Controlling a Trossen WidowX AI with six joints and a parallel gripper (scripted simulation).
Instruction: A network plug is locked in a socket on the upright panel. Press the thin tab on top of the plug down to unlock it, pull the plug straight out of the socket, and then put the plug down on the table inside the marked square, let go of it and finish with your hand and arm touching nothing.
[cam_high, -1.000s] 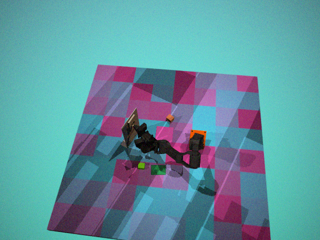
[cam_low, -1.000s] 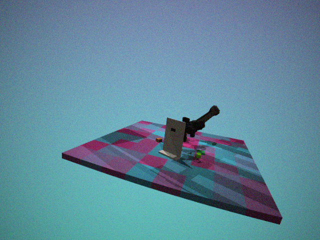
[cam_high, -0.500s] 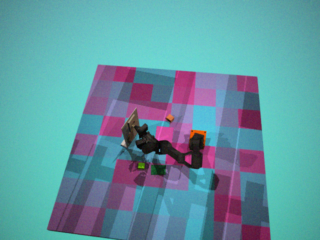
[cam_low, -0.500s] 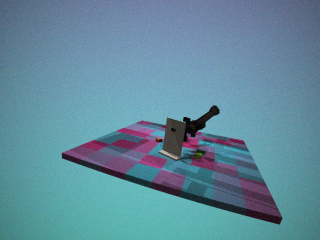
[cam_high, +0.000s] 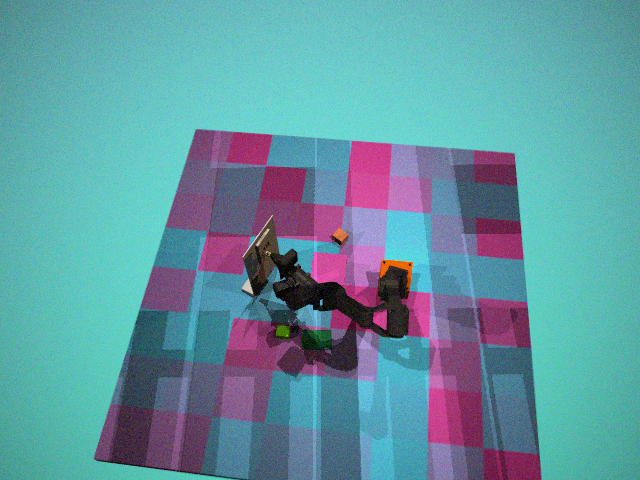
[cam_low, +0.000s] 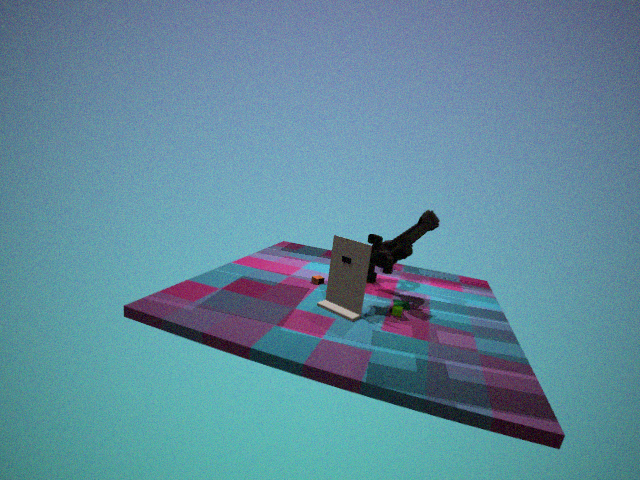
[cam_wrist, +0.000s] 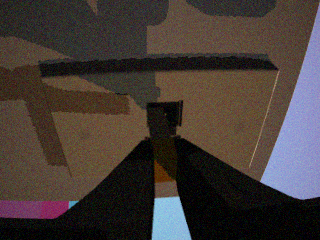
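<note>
The upright panel (cam_high: 252, 258) (cam_low: 348, 284) (cam_wrist: 215, 100) stands on the table with its socket side toward the arm. My gripper (cam_high: 273, 254) (cam_wrist: 163, 150) is in front of the socket (cam_wrist: 173, 111), shut on the orange plug (cam_wrist: 164, 167). The plug shows between the fingers in the wrist view; its front part is in shadow and points at the socket. How far it sits in the socket, and how its tab stands, I cannot tell. In the exterior view the panel hides the fingers. The marked square (cam_high: 316, 339), dark green, lies flat on the table beside the arm, partly in shadow.
A lime green block (cam_high: 282, 331) (cam_low: 397, 311) lies close beside the square, on the panel's side. An orange block (cam_high: 339, 236) (cam_low: 317, 280) lies on the other side of the arm. The arm's base stands by an orange plate (cam_high: 408, 266). The panel has a pale foot (cam_low: 338, 310).
</note>
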